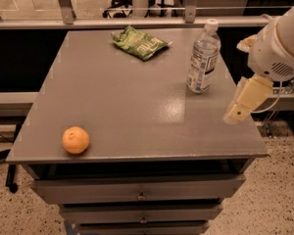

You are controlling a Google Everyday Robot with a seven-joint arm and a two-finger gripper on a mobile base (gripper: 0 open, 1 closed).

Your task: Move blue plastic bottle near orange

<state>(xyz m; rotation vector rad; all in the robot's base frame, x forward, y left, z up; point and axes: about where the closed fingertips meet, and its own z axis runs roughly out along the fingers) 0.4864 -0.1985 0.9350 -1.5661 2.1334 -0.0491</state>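
Clear ribbed plastic bottle (203,58) stands at two o'clock on grey table (137,106), round orange (76,140) at eight, beige gripper (239,107) at three, its opening unclear.

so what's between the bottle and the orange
Only bare table between bottle and orange, in the camera view. The gripper hangs at the table's edge near the bottle.

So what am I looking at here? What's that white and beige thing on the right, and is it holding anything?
That is a robot's arm. The beige piece at its end is the gripper, its "hand", which hangs by the right edge of the grey cabinet top. The one camera looks down on the top from its front side. A blue plastic bottle stands back right, a green snack bag lies at the back, and an orange sits front left. Nothing is held.
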